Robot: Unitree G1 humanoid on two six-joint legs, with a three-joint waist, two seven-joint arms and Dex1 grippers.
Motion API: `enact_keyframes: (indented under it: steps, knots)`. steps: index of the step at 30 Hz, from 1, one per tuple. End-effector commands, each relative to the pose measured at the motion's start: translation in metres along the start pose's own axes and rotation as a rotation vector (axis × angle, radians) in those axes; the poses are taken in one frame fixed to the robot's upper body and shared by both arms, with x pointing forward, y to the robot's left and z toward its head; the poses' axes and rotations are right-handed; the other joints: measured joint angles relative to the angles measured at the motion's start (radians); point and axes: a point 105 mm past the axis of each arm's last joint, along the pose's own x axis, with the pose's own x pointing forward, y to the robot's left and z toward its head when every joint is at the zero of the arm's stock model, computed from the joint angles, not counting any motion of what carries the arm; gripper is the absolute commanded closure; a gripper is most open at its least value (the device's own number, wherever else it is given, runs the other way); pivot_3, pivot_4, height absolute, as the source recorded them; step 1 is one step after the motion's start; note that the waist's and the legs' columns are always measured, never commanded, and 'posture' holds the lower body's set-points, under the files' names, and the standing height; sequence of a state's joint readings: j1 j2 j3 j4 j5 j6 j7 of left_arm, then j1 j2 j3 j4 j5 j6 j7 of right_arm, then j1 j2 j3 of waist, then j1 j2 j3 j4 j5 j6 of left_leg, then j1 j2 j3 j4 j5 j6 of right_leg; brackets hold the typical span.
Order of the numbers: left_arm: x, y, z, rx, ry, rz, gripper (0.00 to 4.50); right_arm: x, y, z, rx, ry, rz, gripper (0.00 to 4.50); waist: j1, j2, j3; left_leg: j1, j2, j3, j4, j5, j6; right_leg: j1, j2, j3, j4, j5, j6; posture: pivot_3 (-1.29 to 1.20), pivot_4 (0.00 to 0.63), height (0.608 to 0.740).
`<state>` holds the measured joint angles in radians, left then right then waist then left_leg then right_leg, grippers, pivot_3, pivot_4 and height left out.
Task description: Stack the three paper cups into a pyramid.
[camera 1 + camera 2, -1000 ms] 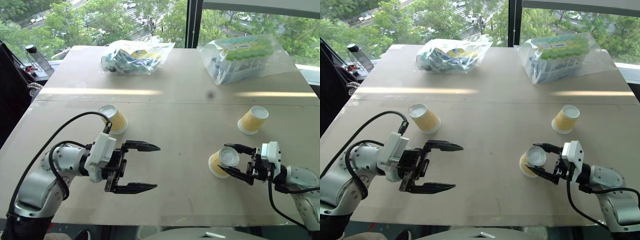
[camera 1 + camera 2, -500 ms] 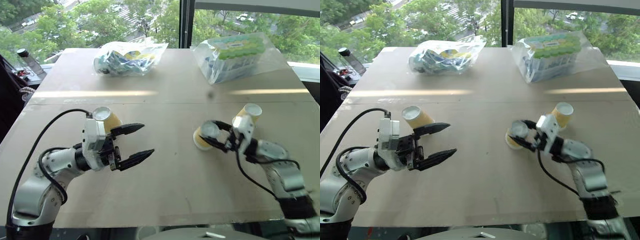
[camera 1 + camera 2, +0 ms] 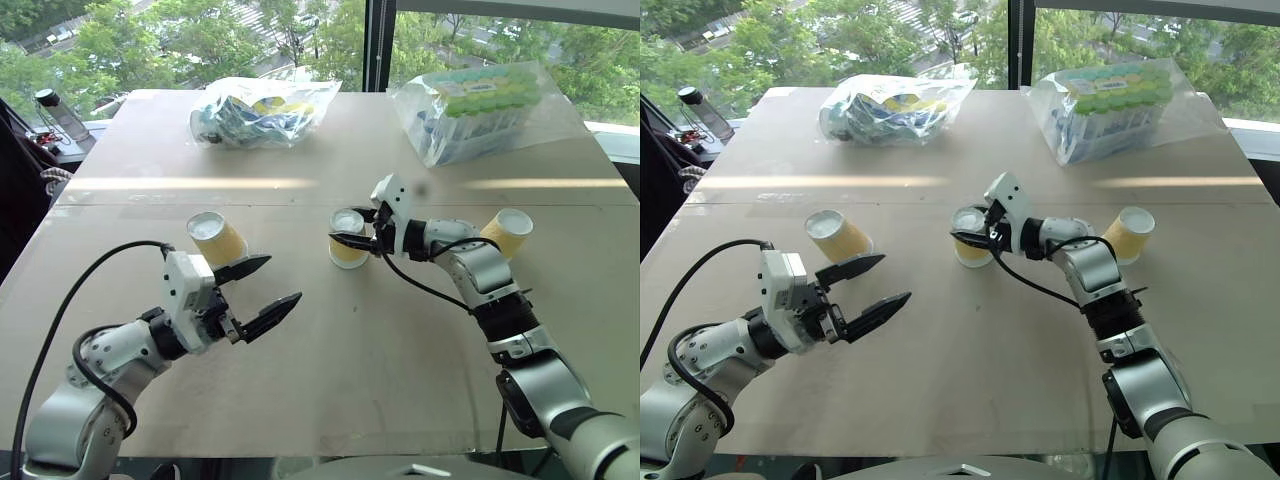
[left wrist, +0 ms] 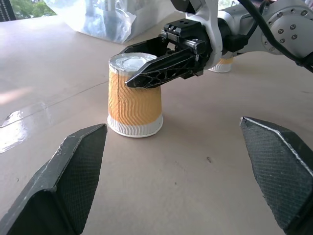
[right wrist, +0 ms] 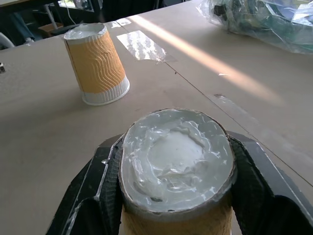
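Note:
Three yellow-orange paper cups stand upside down on the wooden table. One cup is at the left, one cup at the right. The middle cup sits near the table's centre with my right gripper shut on its upper part, squeezing the base slightly oval. In the left wrist view its rim rests on the table. My left gripper is open and empty, close in front of the left cup and pointing toward the held cup.
Two clear bags of packaged goods lie at the back, one at the left and one at the right. A bottle stands off the table's far left corner. A seam crosses the table behind the cups.
My right gripper has carried its cup from the near right, leftward and away, to the table's centre. My left gripper has swung its fingers toward that cup and stayed open.

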<state>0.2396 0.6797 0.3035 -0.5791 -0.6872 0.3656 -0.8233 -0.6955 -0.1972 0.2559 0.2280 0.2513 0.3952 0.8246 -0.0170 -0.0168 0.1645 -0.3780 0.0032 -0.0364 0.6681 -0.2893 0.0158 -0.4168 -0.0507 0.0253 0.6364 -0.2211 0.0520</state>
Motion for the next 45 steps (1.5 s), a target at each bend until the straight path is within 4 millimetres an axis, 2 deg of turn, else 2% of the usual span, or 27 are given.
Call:
enact_keyframes:
  steps: [1,3,5,9,11,13,15,17,19,22,27,33,39,45]
  knots:
    - [0.002,-0.003,0.009,0.055,-0.026,-0.007,0.00,-0.001,0.000,0.005,-0.022,-0.015,-0.006,1.25,0.000,0.000,0.000,0.000,0.000,0.000,0.000,0.000,0.000,0.000,0.000,0.000,0.001,0.000,0.000,0.00,0.150,0.740]
    - [0.003,0.000,0.009,0.068,-0.033,0.005,0.00,-0.006,-0.005,0.009,-0.047,-0.027,-0.030,0.49,0.000,0.000,0.000,0.001,0.000,0.000,0.000,0.000,0.000,0.000,0.001,-0.001,0.001,0.000,0.000,0.00,0.150,0.740]
    - [0.005,0.005,0.013,0.096,-0.060,0.034,0.00,-0.012,-0.005,0.012,-0.057,-0.038,-0.036,0.05,0.003,0.000,0.000,0.001,-0.001,0.000,0.000,0.000,0.000,0.000,0.001,-0.001,0.001,0.000,0.000,0.00,0.150,0.740]
    - [0.008,0.009,0.017,0.120,-0.080,0.050,0.00,-0.024,-0.003,0.014,-0.092,-0.032,-0.036,0.05,0.002,0.000,0.000,0.000,-0.001,0.000,0.001,0.001,-0.001,0.000,0.001,-0.002,0.001,0.000,0.000,0.00,0.150,0.740]
    - [0.012,0.006,0.021,0.120,-0.090,0.029,0.00,-0.038,-0.004,0.018,-0.113,-0.034,-0.052,0.05,0.002,0.000,0.000,-0.001,-0.001,-0.001,0.001,0.001,-0.001,0.000,0.000,-0.002,0.001,0.000,0.000,0.00,0.150,0.740]
    - [0.022,-0.007,0.031,0.146,-0.123,-0.062,0.00,-0.065,-0.002,0.032,-0.170,-0.117,-0.081,0.05,0.005,0.000,0.000,-0.001,-0.001,-0.001,0.001,0.000,-0.001,0.000,0.000,-0.001,0.001,0.000,0.000,0.00,0.150,0.740]
    - [0.035,-0.020,0.042,0.162,-0.160,-0.164,0.00,-0.095,-0.007,0.035,-0.214,-0.165,-0.192,0.05,0.024,0.000,0.000,-0.003,-0.001,-0.001,0.001,0.000,-0.001,0.000,0.000,-0.005,0.000,0.000,0.000,0.00,0.150,0.740]
    - [0.045,-0.027,0.044,0.173,-0.144,-0.239,0.00,-0.123,-0.021,0.032,-0.267,-0.178,-0.367,0.05,0.029,0.000,0.000,-0.004,-0.001,-0.001,0.002,0.000,-0.001,0.001,-0.001,-0.006,-0.001,0.000,0.000,0.00,0.150,0.740]
    - [0.051,-0.030,0.047,0.166,-0.150,-0.271,0.00,-0.143,-0.028,0.029,-0.297,-0.176,-0.471,0.05,0.025,0.000,0.000,-0.003,-0.002,0.000,0.002,0.000,-0.001,0.002,-0.001,-0.005,-0.001,0.000,0.000,0.00,0.150,0.740]
    - [0.060,-0.033,0.054,0.161,-0.155,-0.310,0.00,-0.183,-0.039,0.024,-0.271,-0.160,-0.678,0.05,0.017,0.000,0.000,-0.001,-0.002,0.001,0.002,0.000,0.000,0.002,0.000,-0.003,0.000,0.000,0.000,0.00,0.150,0.740]
    - [0.070,-0.029,0.058,0.181,-0.140,-0.306,0.00,-0.223,-0.054,0.017,-0.242,-0.147,-0.910,0.05,0.000,0.000,0.000,0.001,-0.001,0.002,0.002,0.001,0.000,0.002,0.003,0.000,0.003,0.000,0.000,0.00,0.150,0.740]
    - [0.084,-0.022,0.061,0.178,-0.149,-0.297,0.00,-0.238,-0.058,0.001,-0.147,-0.135,-0.983,0.05,0.003,0.000,0.000,0.001,-0.002,0.002,0.002,0.001,0.000,0.002,0.003,0.000,0.004,0.000,0.000,0.00,0.150,0.740]
    - [0.089,-0.024,0.062,0.182,-0.159,-0.308,0.00,-0.228,-0.052,-0.010,-0.026,-0.156,-0.931,0.05,0.003,0.000,0.000,0.001,-0.002,0.002,0.002,0.001,0.000,0.002,0.003,0.000,0.003,0.000,0.000,0.00,0.150,0.740]
    - [0.090,-0.026,0.062,0.181,-0.169,-0.306,0.00,-0.233,-0.059,-0.029,0.048,-0.121,-0.973,0.05,0.005,0.000,0.000,0.001,-0.002,0.002,0.002,0.001,0.000,0.002,0.003,0.000,0.003,0.000,0.000,0.00,0.150,0.740]
